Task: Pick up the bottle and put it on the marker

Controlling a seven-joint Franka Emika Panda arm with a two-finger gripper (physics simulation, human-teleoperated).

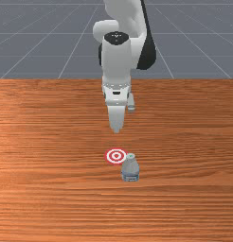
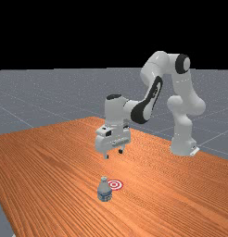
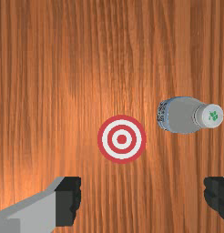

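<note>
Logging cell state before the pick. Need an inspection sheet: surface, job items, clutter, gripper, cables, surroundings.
Surface: table of orange-brown wood grain, no damage seen.
Bottle: upright on the table, grey with a blue-patterned band near the base; white cap with a green mark. Bottle stands beside the marker, not on it; the wrist view shows wood between them.
Marker: red and white rings, flat on the table; marker fully visible in the wrist view.
Clutter: nothing seen.
Gripper: gripper above the table, fingers apart, nothing held.
Cables: nothing seen.
Surroundings: grey floor with pale lines; black backdrop in the far view.
</note>
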